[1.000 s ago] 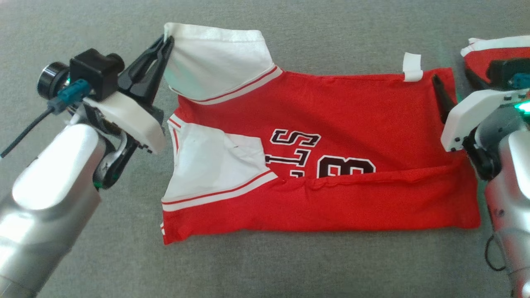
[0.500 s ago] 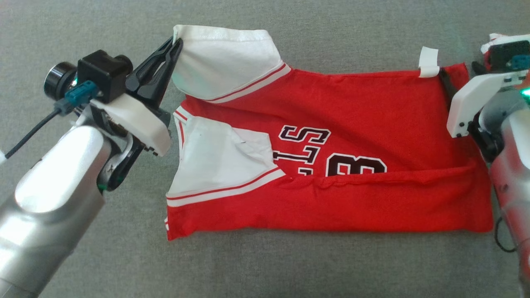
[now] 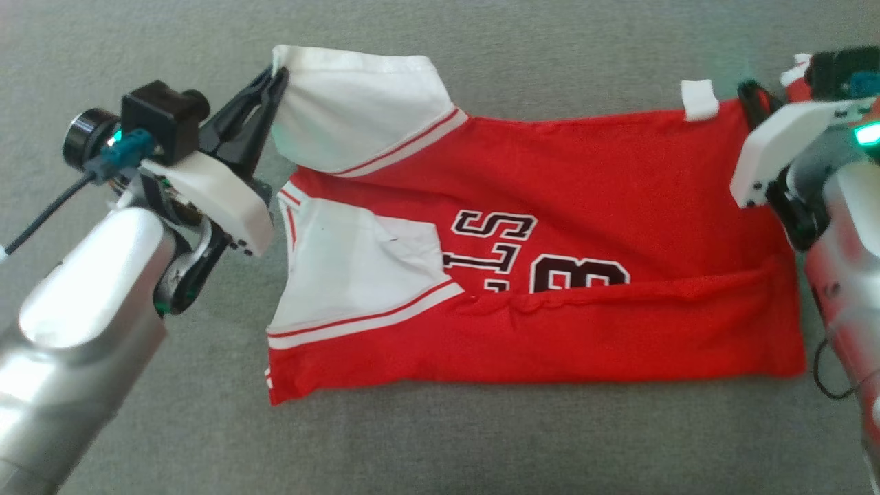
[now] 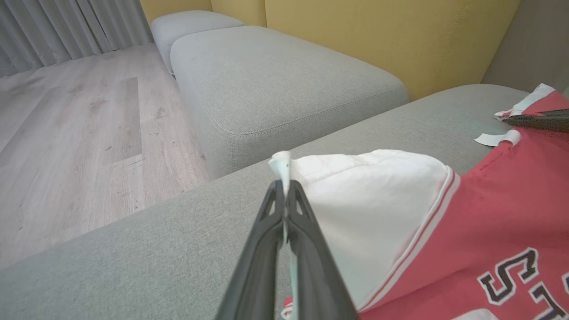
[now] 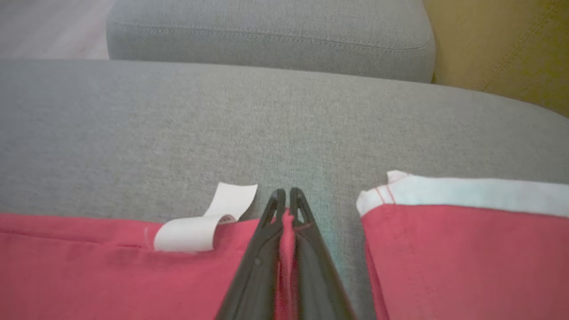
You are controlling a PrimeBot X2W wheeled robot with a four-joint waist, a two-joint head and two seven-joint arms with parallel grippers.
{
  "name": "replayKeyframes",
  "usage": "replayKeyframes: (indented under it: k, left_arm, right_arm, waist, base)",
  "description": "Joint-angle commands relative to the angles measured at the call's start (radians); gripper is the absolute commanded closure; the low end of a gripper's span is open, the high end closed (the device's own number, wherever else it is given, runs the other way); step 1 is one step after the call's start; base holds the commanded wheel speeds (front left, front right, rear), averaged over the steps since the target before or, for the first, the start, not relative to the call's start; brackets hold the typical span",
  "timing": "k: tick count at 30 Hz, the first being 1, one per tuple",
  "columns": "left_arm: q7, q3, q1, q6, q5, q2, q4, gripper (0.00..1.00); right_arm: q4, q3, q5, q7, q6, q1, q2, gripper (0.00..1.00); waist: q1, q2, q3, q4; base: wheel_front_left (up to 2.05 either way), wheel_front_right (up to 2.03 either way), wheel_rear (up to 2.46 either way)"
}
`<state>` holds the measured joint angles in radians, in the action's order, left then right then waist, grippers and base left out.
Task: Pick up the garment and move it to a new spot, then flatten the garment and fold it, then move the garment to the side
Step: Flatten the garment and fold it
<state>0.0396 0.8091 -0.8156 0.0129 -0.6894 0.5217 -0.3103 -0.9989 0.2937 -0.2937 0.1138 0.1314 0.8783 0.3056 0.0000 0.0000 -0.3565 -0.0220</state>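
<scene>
Overhead, the red garment (image 3: 550, 206) lies partly folded on the grey cushion (image 3: 481, 440); left gripper (image 3: 277, 72) clamps its white sleeve corner, right gripper (image 5: 286, 195) clamps its red corner, both nearest the cushion's far edge.

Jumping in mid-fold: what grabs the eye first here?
A red and white jersey lies spread across the grey cushion, in the middle of the head view. The left gripper is shut on a corner of the far sleeve, and the right gripper on the jersey's far right edge, beside a white tag.
</scene>
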Motion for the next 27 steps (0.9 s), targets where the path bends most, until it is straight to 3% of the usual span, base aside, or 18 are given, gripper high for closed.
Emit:
replayKeyframes:
  k: [1, 5, 15, 27]
  left_arm:
    - [-0.004, -0.051, -0.061, -0.006, -0.006, 0.043, 0.014, 1.00]
    - [-0.012, -0.060, -0.103, -0.004, -0.002, 0.039, -0.035, 1.00]
    - [-0.045, -0.050, -0.259, 0.032, 0.055, 0.016, -0.218, 1.00]
    - [-0.166, -0.021, -0.417, 0.077, 0.102, -0.079, -0.456, 1.00]
  right_arm:
    - [0.039, 0.024, -0.020, -0.024, -0.001, 0.041, -0.002, 1.00]
    - [0.085, 0.066, -0.103, -0.081, -0.001, 0.083, 0.005, 1.00]
    - [0.112, 0.136, -0.190, -0.196, -0.001, 0.176, 0.020, 1.00]
    - [0.060, 0.233, -0.265, -0.267, -0.001, 0.263, 0.027, 1.00]
  waist:
    - [0.0000, 0.0000, 0.009, 0.013]
    - [0.0000, 0.0000, 0.015, 0.038]
    - [0.0000, 0.0000, -0.002, 0.065]
    - [0.0000, 0.0000, -0.033, 0.050]
  base:
    - [0.00, 0.00, 0.00]
    - [0.00, 0.00, 0.00]
    - [0.00, 0.00, 0.00]
    - [0.00, 0.00, 0.00]
